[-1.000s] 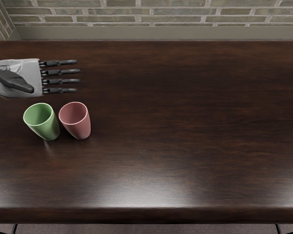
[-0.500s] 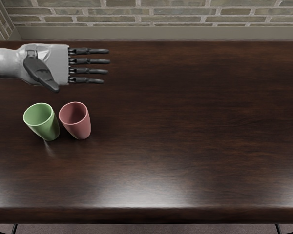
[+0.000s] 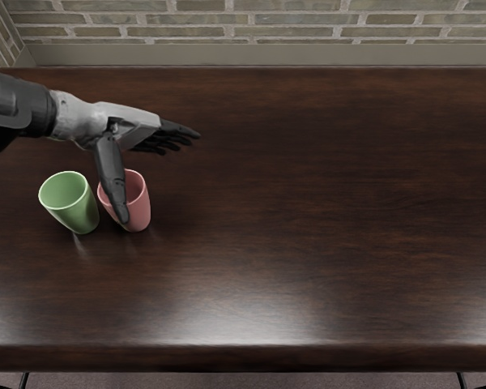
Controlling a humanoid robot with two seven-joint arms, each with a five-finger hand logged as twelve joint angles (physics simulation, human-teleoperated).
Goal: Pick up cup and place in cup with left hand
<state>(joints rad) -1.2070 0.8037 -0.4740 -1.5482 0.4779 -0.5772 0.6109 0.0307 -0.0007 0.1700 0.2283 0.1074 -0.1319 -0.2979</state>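
Left hand point(image 3: 128, 128) has turned and shifted toward pink cup point(image 3: 139, 204), now partly overlapping it in view, spread open, nothing held; likely lining up the grasp.

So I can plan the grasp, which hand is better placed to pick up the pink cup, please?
Left, I'd say: the left hand is open, its thumb reaching over the pink cup, while the right hand is not in view.

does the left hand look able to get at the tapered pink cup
Probably yes: the left hand is open and close to the pink cup, and the tapered green cup stands beside it, not in between.
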